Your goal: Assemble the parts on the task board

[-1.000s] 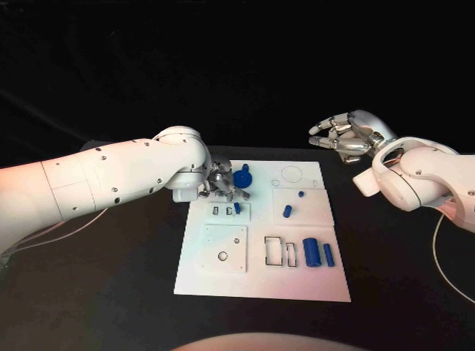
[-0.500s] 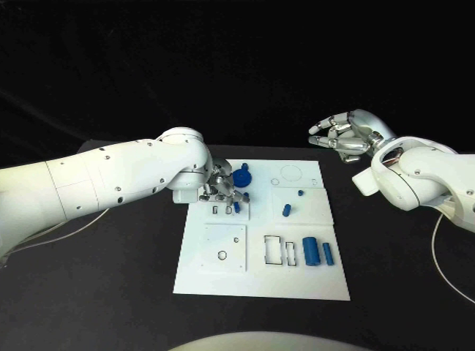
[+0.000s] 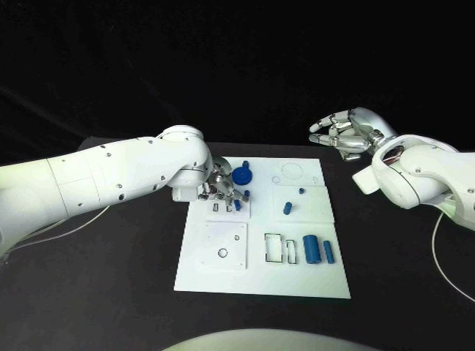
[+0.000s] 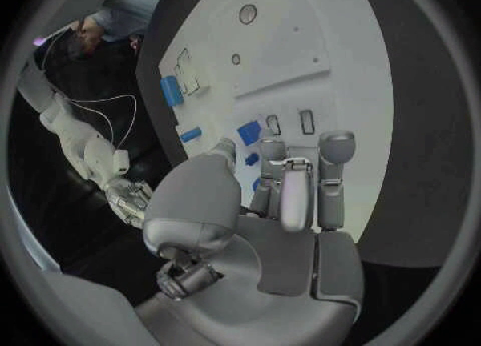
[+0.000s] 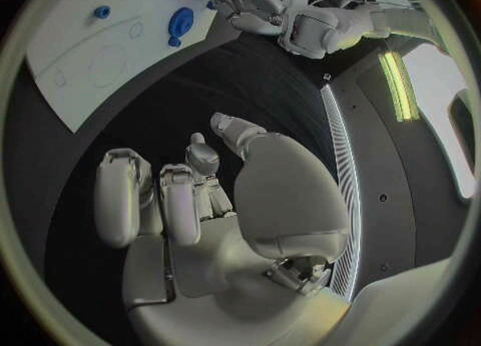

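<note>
One small blue part point(image 3: 237, 205) lies under left hand point(image 3: 220, 189).

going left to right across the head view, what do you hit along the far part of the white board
Left silver hand → round blue disc part → thin circle outline on the white task board → right silver hand, off the board.
</note>
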You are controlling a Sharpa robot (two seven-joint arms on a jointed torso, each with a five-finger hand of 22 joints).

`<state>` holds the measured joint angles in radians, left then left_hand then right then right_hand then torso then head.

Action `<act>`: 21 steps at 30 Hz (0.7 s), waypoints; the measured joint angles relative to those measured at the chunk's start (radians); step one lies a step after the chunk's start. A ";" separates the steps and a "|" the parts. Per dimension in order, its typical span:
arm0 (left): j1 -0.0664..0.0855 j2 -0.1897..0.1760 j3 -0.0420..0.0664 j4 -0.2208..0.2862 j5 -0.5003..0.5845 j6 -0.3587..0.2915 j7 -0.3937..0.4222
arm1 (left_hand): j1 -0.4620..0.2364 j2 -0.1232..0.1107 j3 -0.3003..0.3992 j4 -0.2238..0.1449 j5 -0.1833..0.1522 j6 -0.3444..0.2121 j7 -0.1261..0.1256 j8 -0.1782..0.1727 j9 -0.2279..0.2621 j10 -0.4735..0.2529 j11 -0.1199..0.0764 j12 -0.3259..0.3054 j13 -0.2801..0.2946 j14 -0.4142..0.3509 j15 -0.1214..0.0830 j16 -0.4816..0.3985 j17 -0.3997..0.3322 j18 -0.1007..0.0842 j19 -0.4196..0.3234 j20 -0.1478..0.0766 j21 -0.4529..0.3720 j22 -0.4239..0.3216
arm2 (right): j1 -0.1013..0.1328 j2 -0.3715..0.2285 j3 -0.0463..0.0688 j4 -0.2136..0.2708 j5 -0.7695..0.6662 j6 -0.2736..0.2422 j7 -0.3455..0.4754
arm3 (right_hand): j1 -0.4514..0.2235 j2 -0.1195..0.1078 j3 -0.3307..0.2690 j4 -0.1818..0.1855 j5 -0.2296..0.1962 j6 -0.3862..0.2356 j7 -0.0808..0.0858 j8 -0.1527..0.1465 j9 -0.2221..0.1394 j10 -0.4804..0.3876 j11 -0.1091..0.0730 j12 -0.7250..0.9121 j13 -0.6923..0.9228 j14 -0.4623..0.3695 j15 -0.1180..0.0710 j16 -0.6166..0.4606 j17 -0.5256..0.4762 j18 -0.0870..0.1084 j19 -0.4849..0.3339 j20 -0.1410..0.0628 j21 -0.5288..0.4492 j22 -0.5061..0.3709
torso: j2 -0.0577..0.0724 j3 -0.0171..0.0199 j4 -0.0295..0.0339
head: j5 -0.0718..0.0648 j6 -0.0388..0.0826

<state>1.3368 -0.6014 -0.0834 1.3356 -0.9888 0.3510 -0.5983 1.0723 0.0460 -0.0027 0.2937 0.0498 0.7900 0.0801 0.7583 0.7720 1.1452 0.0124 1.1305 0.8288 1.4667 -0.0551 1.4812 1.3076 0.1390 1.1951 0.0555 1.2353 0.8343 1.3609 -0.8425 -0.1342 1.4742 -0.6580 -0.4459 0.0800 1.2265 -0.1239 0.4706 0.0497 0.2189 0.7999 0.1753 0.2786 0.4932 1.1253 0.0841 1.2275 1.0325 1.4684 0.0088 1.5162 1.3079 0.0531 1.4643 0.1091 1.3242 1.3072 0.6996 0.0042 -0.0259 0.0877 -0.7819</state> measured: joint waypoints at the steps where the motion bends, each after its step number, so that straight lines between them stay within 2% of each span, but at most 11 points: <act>1: 0.000 0.001 0.000 -0.001 0.000 0.001 0.000 | 0.000 0.000 0.000 0.000 0.000 0.000 0.000 0.000 0.000 0.000 0.000 0.000 0.000 0.000 0.000 0.000 0.000 0.000 0.000 0.000 0.000 0.000 | 0.000 0.000 0.000 0.000 0.000 0.000 0.000 | 0.000 0.000 0.000 0.000 0.000 0.000 0.000 0.000 0.000 0.000 0.000 0.000 0.000 0.000 0.000 0.000 0.000 0.000 0.000 0.000 0.000 0.000 | 0.000 -0.0002 -0.0003 | 0.000 0.000; 8: 0.000 0.006 0.000 -0.013 0.002 0.006 -0.001 | 0.012 0.012 0.000 0.000 0.000 0.000 0.000 -0.006 -0.001 0.000 0.000 0.000 0.000 0.000 0.000 0.000 0.000 0.000 0.000 0.000 0.000 0.000 | -0.001 0.002 0.000 -0.001 0.000 0.000 -0.001 | 0.000 0.000 0.000 0.000 0.000 0.000 0.000 0.000 0.001 0.000 0.000 0.000 0.000 0.000 0.000 0.000 0.000 0.000 0.000 0.000 0.000 0.000 | 0.000 0.0003 -0.0001 | 0.001 -0.004; 21: -0.002 0.016 -0.001 -0.020 0.013 0.017 -0.003 | 0.021 0.012 0.005 -0.004 0.000 0.000 0.000 -0.006 -0.001 0.000 0.000 0.000 0.004 0.000 0.000 0.000 0.000 0.000 0.000 0.000 0.000 0.004 | -0.005 0.007 0.000 -0.004 -0.001 0.000 -0.002 | -0.004 -0.004 0.000 0.000 0.000 -0.004 -0.004 0.000 0.001 0.000 0.000 0.000 0.000 0.000 0.000 0.000 0.000 0.000 0.000 0.000 0.000 0.000 | -0.001 0.0017 -0.0003 | 0.004 -0.012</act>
<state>1.3352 -0.5850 -0.0848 1.3154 -0.9757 0.3676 -0.6011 1.0928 0.0584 0.0019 0.2897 0.0498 0.7900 0.0801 0.7526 0.7711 1.1452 0.0125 1.1305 0.8327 1.4667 -0.0551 1.4812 1.3075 0.1390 1.1952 0.0555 1.2353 0.8379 1.3554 -0.8356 -0.1342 1.4703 -0.6594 -0.4458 0.0781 1.2225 -0.1280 0.4706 0.0497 0.2188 0.7963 0.1717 0.2784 0.4939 1.1254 0.0841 1.2275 1.0325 1.4684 0.0088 1.5162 1.3076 0.0531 1.4643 0.1091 1.3242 1.3071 0.6986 0.0059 -0.0262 0.0917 -0.7937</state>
